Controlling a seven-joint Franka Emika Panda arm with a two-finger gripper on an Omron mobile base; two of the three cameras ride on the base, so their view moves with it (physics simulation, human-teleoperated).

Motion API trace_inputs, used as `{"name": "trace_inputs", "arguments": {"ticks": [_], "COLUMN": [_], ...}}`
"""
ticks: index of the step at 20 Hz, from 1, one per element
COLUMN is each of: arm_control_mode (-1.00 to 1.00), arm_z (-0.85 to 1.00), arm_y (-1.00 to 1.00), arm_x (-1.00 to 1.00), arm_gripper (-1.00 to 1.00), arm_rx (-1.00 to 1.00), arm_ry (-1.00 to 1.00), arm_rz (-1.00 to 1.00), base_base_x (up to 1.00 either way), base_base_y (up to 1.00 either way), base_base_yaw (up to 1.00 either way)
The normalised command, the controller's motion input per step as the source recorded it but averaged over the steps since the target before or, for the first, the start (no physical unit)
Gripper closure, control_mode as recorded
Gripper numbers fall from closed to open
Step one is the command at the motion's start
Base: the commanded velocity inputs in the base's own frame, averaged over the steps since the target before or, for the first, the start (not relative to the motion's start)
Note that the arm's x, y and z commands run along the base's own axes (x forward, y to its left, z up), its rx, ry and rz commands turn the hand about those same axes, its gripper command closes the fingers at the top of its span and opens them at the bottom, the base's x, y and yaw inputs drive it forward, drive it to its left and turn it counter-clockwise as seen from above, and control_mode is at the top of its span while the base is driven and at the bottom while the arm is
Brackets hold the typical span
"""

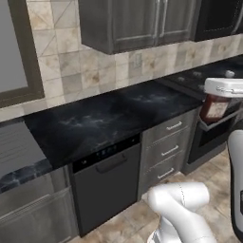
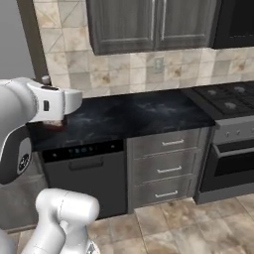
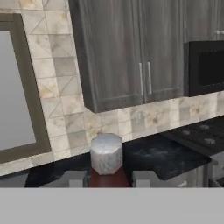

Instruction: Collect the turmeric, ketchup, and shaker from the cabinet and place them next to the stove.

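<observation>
My gripper is shut on the ketchup, a dark red-brown bottle with a pale grey cap that stands upright between the fingers. In the left base view the gripper holds the ketchup in the air in front of the stove. From the right base view, the ketchup peeks out red under the hand. The cabinet hangs ahead with both doors closed. The stove lies at the lower right of the hand view. The turmeric and the shaker are out of view.
A black marble counter runs left of the stove, over a dishwasher and a stack of drawers. A black microwave hangs above the stove. A dark-framed window sits on the left of the tiled wall.
</observation>
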Motion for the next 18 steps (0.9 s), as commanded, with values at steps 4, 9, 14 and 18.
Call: {"name": "trace_inputs", "arguments": {"ticks": [4, 9, 14, 18], "arm_control_mode": [1.0, 1.0, 1.0, 1.0], "arm_z": [0.0, 0.0, 0.0, 0.0], "arm_y": [0.0, 0.0, 0.0, 0.0], "arm_x": [0.0, 0.0, 0.0, 0.0], "arm_gripper": [1.0, 1.0, 1.0, 1.0], "arm_rx": [0.0, 0.0, 0.0, 0.0], "arm_ry": [0.0, 0.0, 0.0, 0.0], "arm_rz": [0.0, 0.0, 0.0, 0.0], "base_base_x": [0.47, 0.51, 0.65, 0.59], "base_base_y": [-0.48, -0.54, -0.63, -0.64], "base_base_yaw": [0.2, 0.25, 0.3, 0.3]}}
